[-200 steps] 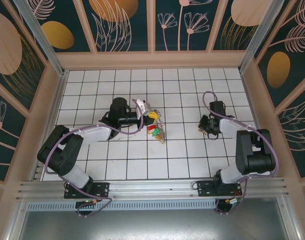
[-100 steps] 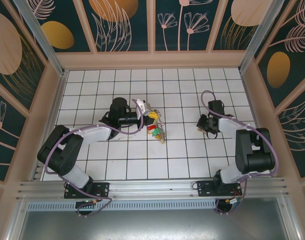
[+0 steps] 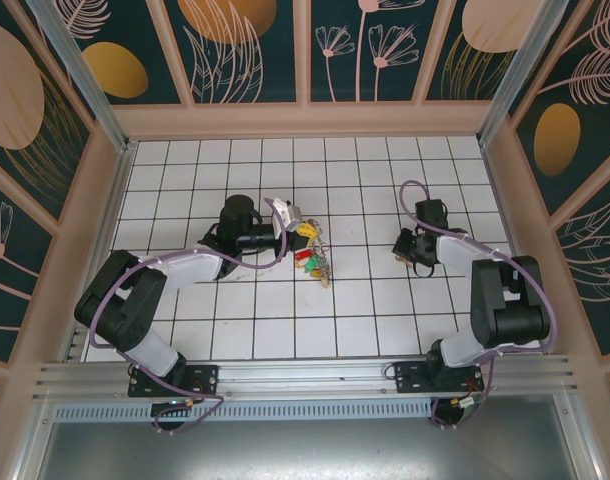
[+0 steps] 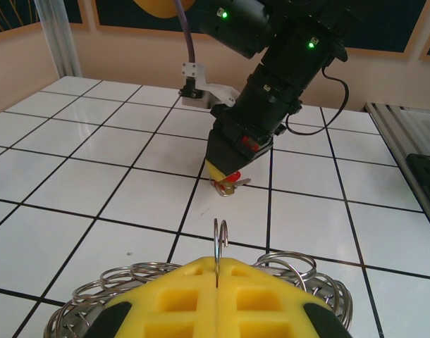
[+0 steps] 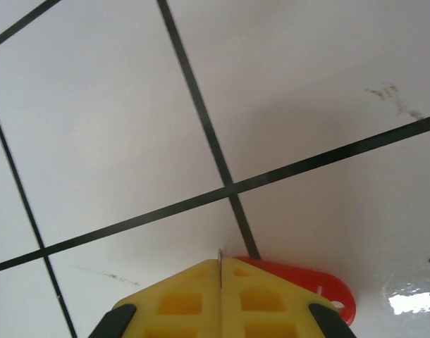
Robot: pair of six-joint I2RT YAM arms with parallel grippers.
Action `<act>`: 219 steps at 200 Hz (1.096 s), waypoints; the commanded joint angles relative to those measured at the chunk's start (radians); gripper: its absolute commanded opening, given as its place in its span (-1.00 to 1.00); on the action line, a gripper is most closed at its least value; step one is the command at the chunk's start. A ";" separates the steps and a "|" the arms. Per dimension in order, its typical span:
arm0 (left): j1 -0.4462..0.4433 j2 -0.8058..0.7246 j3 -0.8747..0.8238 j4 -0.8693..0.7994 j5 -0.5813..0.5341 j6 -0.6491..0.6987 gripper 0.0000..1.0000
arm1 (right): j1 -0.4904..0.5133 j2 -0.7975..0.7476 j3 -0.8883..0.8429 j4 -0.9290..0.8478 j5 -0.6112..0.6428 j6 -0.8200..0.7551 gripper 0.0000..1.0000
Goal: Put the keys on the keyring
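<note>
The left pincer point(image 3: 304, 229) reaches toward the middle of the white tiled desk point(image 3: 385, 160), its yellow ribbed fingertips point(image 4: 180, 296) pressed together. In the left wrist view they are clamped on a thin upright wire loop that rises from the seam between them. This loop belongs to the keyring point(image 4: 81, 310), a silvery-grey hoop with a coiled, chain-like rim that curves round beneath the fingertips on both sides and hangs well above the tiles.

Just on the near side of the left pincer, a small cluster of tiny silver keys with green and red plastic heads point(image 3: 313, 263) can be seen. From above I cannot tell whether these keys hang on the hoop or only lie beside it.

The right pincer point(image 3: 398, 251) is well apart from that cluster, toward the right side of the desk, pointing down with its tips just over the tiles. Its yellow fingertips point(image 5: 264, 299) are also together. A small silver key with a red plastic head point(image 5: 321, 285) sticks out from under them to one side, and a sliver of metal shows at their seam. From the left wrist view the same red-headed key point(image 4: 230, 181) sits at the tip of the right pincer point(image 4: 224, 171), with its silver blade poking out sideways just over a black grout line.
</note>
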 commanded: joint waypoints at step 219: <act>-0.013 -0.039 0.026 0.015 0.062 -0.022 -1.00 | 0.325 -0.390 -0.011 0.320 -0.615 -0.673 -1.00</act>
